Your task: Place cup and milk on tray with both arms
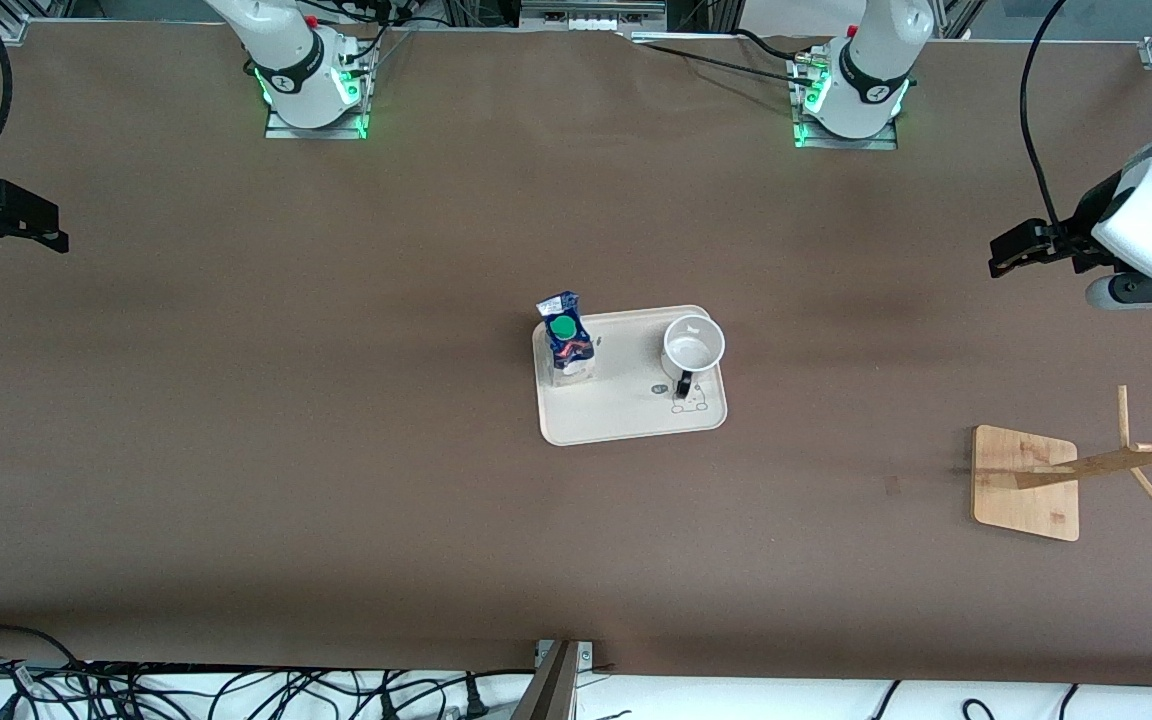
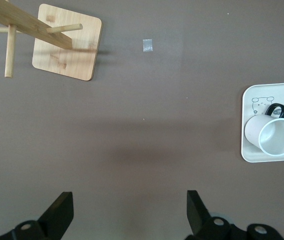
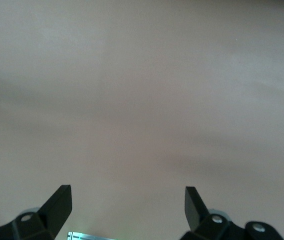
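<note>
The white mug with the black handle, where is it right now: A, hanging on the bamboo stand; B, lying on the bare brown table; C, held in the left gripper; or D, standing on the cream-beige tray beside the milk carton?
D: the white mug with the black handle stands upright on the flat cream-beige rectangular tray, apart from the small blue-topped milk carton, while the left gripper and the right gripper are open over bare table.
</note>
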Robot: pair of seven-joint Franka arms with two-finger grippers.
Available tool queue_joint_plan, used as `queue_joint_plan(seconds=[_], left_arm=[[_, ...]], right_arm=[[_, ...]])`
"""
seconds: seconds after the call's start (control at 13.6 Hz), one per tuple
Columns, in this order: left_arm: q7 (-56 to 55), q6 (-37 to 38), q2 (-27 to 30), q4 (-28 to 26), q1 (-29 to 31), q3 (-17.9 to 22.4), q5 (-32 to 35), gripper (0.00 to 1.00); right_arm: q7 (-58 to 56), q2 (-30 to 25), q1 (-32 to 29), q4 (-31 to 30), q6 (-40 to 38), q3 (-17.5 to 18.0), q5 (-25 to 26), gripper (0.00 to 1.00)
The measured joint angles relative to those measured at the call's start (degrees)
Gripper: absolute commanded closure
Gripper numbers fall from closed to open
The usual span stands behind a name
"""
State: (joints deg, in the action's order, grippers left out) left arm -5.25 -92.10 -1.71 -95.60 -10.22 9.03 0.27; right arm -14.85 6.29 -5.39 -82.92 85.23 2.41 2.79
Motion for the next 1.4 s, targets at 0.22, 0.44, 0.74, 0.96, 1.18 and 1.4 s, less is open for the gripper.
queue_joint_plan(seconds=[0.22, 0.44, 0.74, 0.96, 1.18, 1.4], left_arm=[[0.0, 0.0, 0.0, 0.0, 0.2, 0.0, 0.0, 0.0], [0.0, 0.0, 0.0, 0.0, 0.8, 0.0, -0.3, 0.0], [0.0, -0.1, 0.2, 0.0, 1.0, 0.0, -0.6, 0.0], [0.0, -0.1, 0.3, 0.0, 1.0, 0.0, -0.6, 0.0], [0.0, -0.3, 0.3, 0.5, 1.0, 0.0, -0.6, 0.0], [0.0, -0.4, 0.3, 0.9, 1.0, -0.1, -0.6, 0.0]], right_arm=[[-0.8, 0.0, 0.0, -0.4, 0.1, 0.0, 0.2, 0.0], [-0.8, -0.2, -0.2, -1.1, 0.2, -0.1, 0.2, 0.0], [-1.2, -0.9, -0.2, -2.1, 0.3, -0.6, 0.2, 0.0], [-1.2, -1.2, 0.8, -2.2, 0.3, -0.9, 0.2, 0.0], [-1.2, -1.5, 1.9, -2.4, 0.3, -1.7, 0.2, 0.0], [-1.2, -1.5, 1.9, -2.6, 0.1, -2.3, 0.2, 0.0]])
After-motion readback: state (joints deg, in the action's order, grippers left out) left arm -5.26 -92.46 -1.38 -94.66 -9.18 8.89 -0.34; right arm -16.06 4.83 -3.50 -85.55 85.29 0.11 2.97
